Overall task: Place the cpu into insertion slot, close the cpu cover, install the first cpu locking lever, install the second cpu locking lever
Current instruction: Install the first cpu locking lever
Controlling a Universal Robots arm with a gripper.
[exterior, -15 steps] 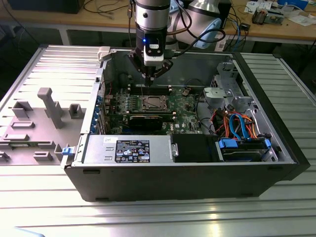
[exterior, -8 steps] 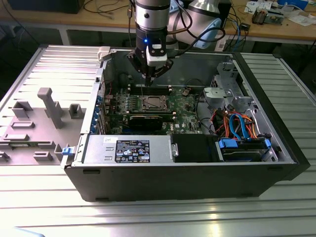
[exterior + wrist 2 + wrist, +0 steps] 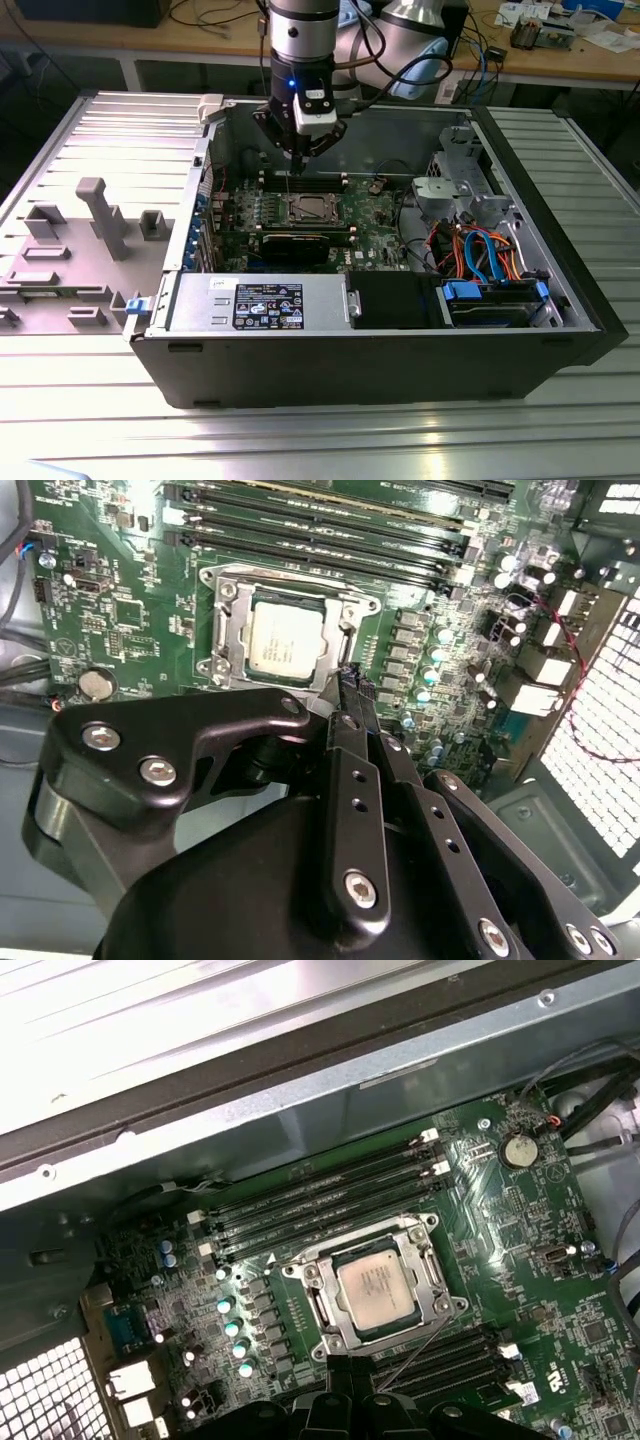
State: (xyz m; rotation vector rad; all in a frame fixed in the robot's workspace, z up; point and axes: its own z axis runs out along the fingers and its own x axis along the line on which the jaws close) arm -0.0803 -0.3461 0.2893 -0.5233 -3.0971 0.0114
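Observation:
The cpu (image 3: 378,1288), a silvery square chip, lies flat in the insertion slot (image 3: 304,208) on the green board. The cpu cover (image 3: 427,1263), a silver frame, lies around the chip, which shows through its cut-out in both wrist views; in the second wrist view the cpu (image 3: 285,642) sits just beyond my fingertips. My gripper (image 3: 349,688) is shut with nothing visible between its fingers. In the exterior view it hangs above the board, just behind the slot. A thin wire lever (image 3: 420,1350) slants from the socket's corner toward the fingertips (image 3: 352,1372); contact cannot be told.
Long black memory slots (image 3: 330,1195) run along both sides of the socket. The open computer case has a metal wall (image 3: 330,120) close behind the arm. A drive cage with coloured cables (image 3: 480,250) is on the exterior view's right, and a power supply box (image 3: 260,300) in front.

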